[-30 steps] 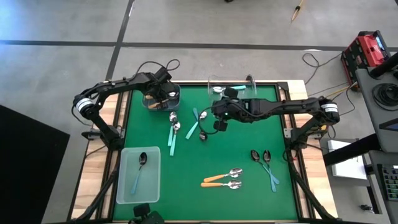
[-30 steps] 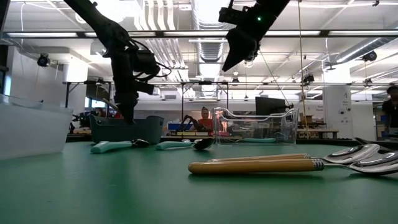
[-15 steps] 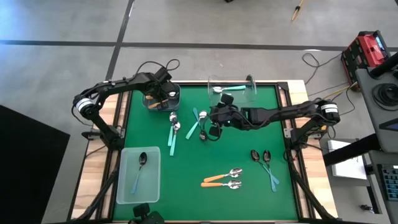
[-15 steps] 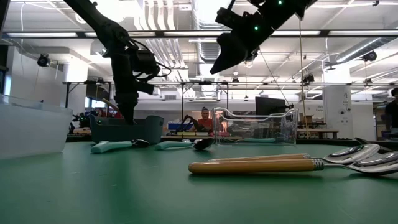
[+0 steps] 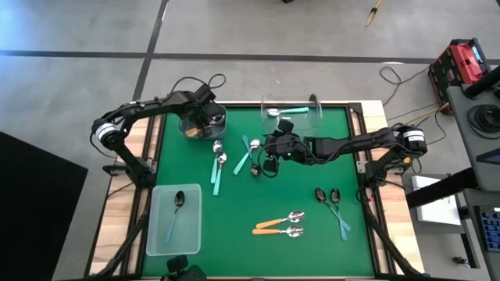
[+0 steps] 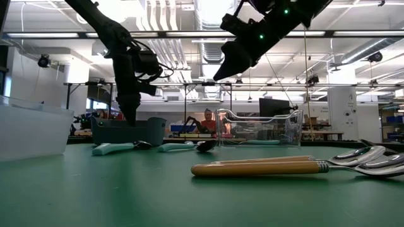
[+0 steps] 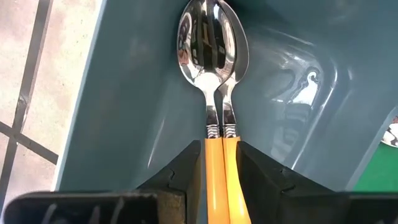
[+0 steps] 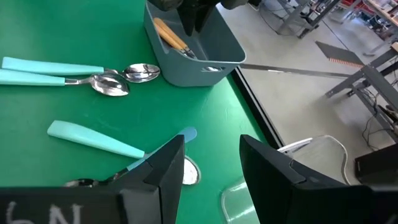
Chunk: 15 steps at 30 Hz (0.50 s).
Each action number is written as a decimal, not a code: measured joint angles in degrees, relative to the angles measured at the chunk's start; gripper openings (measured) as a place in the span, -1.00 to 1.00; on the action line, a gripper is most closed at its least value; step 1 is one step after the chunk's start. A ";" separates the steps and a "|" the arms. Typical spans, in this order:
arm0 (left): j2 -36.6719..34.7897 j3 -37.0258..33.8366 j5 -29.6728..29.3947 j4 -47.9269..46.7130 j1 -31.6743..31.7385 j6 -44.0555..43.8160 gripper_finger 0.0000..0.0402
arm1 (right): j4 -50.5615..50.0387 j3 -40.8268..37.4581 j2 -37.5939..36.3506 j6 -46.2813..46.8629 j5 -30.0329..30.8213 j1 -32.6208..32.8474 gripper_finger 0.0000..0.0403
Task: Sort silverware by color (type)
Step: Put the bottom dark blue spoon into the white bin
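My left gripper (image 5: 201,119) reaches down into the grey-blue bin (image 5: 187,125) at the table's far left and is part open over two orange-handled spoons (image 7: 212,37). My right gripper (image 5: 268,158) hovers open above the table's middle, over teal-handled spoons (image 5: 241,158) that lie flat on the green mat. In the right wrist view one teal handle (image 8: 93,140) lies left of its fingers. Two more teal spoons (image 5: 218,165) lie left of it. Two orange-handled spoons (image 5: 279,225) lie near the front, and two dark-bowled, blue-handled spoons (image 5: 334,204) on the right. My left gripper has its fingers apart over the two side-by-side orange handles (image 7: 221,168), just behind the silver collars. The fingers come from above and lie along the spoons. The silver bowls (image 7: 211,31) point down into the bin against its inner wall.
A clear bin (image 5: 173,220) at the near left holds one dark-bowled, blue-handled spoon. A clear container (image 5: 293,109) at the far edge holds a teal spoon. Open mat lies in the middle and near right. A person sits far behind the table (image 6: 206,120).
My right gripper has moved from the far clear container toward the table's left and near side, dropping a little and tipping its fingers more level over the teal spoons. Its fingers stay open. My left gripper has stayed in the grey bin.
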 joint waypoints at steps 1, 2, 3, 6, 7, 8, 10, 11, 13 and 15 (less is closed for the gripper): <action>0.00 0.00 -0.01 0.00 0.00 0.00 -0.58 | 0.04 0.00 0.00 0.00 0.00 0.00 -0.28; 0.00 0.00 -0.02 0.00 0.00 0.00 -0.58 | 0.04 0.00 0.00 0.02 0.00 0.00 -0.28; 0.00 0.00 0.00 0.00 0.00 0.00 -0.58 | 0.04 0.02 0.00 0.00 0.00 0.00 -0.28; 0.00 0.00 -0.39 -0.07 -0.02 -0.59 -0.58 | 0.04 0.02 0.00 0.02 0.00 0.00 -0.28; 0.00 0.13 -0.67 -0.38 0.00 -1.18 -0.58 | 0.04 0.02 0.00 0.00 0.00 0.00 -0.28; 0.00 0.26 -0.96 -0.70 -0.01 -1.63 -0.58 | 0.04 0.02 0.00 0.02 0.00 0.00 -0.28; -0.26 0.39 -1.02 -1.08 0.00 -2.21 -0.58 | 0.04 0.02 0.00 0.02 0.00 0.00 -0.28; -0.62 0.39 -1.03 -1.11 0.00 -2.49 -0.58 | 0.04 0.02 0.00 0.00 0.00 0.00 -0.28; -1.60 0.39 -1.03 -1.11 -0.05 -2.97 -0.58 | 0.07 0.02 0.00 0.01 0.00 0.00 -0.28; -2.89 0.39 -1.03 -1.11 -0.07 -3.46 -0.58 | 0.04 0.02 0.00 0.02 0.00 0.00 -0.28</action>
